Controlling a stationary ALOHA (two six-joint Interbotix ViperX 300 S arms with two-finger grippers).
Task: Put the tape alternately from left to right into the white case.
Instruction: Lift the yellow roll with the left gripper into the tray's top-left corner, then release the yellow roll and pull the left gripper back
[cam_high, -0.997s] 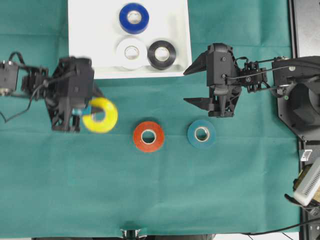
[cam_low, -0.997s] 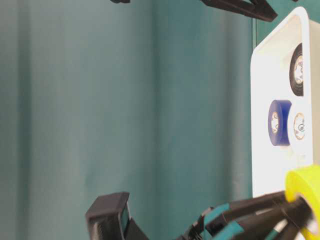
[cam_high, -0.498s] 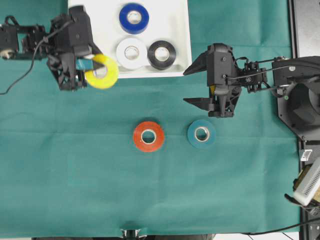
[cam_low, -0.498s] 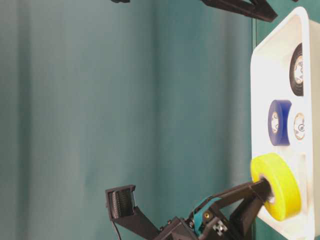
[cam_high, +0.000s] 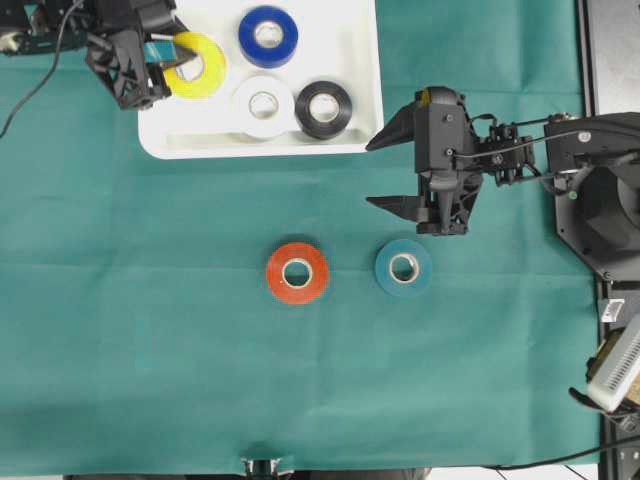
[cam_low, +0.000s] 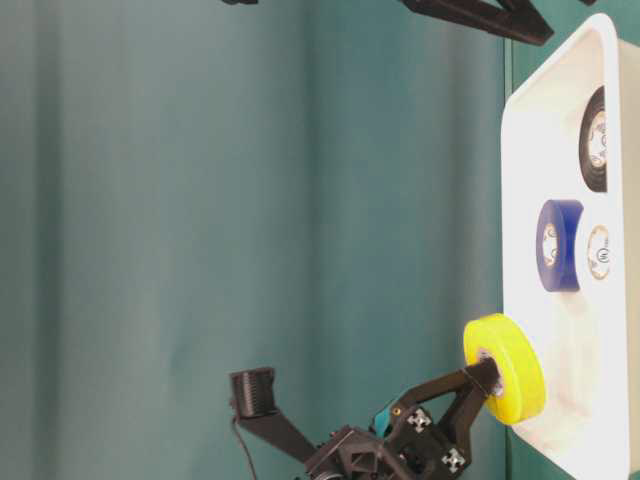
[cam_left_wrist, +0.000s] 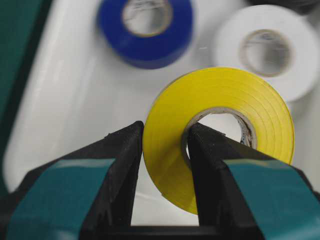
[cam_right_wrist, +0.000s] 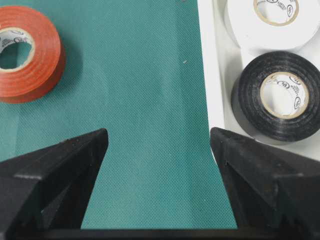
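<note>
So the left gripper (cam_high: 172, 58) has its fingers clamped on the yellow roll (cam_high: 196, 64), one finger through the core, hanging over the white case (cam_high: 365, 120) near its left edge. Next it needs lowering and letting go. The right gripper (cam_high: 395, 170) waits wide open, holding nothing, above the surface.

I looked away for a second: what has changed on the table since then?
The left tool carried the yellow roll from above the green cloth up over the white case; it is still clamped on it, not yet released. The right tool stayed open and still. The blue, white, black, red and teal rolls did not move.
</note>
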